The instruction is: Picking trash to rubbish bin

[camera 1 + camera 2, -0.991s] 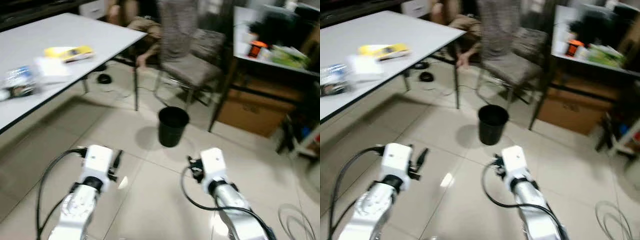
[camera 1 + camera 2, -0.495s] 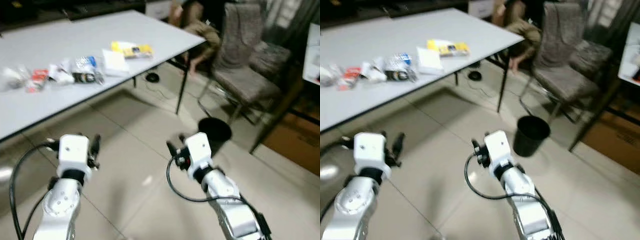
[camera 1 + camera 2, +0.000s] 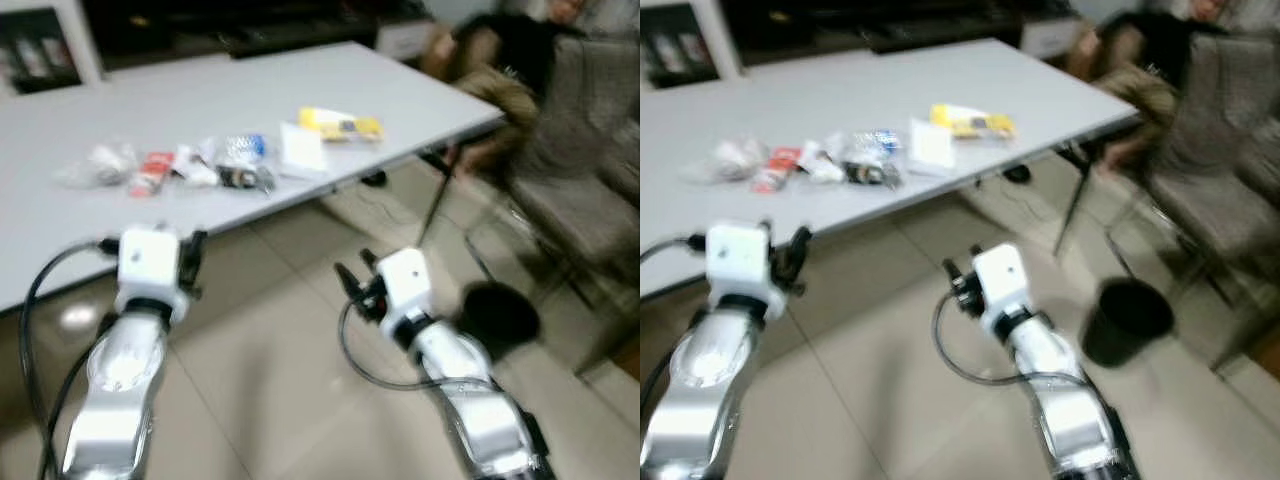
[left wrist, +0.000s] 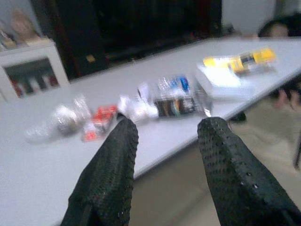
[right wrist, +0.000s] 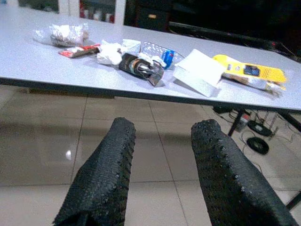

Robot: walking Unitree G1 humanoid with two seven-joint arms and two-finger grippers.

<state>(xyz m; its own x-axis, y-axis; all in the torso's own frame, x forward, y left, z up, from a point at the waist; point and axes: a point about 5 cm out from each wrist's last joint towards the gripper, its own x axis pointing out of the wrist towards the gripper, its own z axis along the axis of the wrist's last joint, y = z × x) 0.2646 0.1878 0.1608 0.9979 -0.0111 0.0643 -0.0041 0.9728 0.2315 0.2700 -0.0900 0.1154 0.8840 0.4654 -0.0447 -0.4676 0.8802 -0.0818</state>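
Trash lies in a row on the white table (image 3: 200,100): a clear bag (image 3: 95,165), a red wrapper (image 3: 152,170), crumpled white paper (image 3: 197,170), a clear plastic bottle with a blue label, a dark wrapper (image 5: 140,67), a white paper (image 3: 300,148) and a yellow packet (image 3: 340,124). The black rubbish bin (image 3: 1127,320) stands on the floor to my right. My left gripper (image 4: 168,127) is open, higher than the table top and short of its near edge. Empty and open too, my right gripper (image 5: 164,126) hangs over the floor tiles and points at the trash.
A person (image 3: 500,70) sits at the table's far right end. A grey padded chair (image 3: 590,200) stands behind the bin. Table legs (image 3: 432,205) and cables on the floor (image 5: 256,136) lie near that corner. Dark cabinets line the back wall.
The camera has swung left: the table with its trash now sits ahead and the bin has slid to the right of the picture. Both arms have risen and turned.
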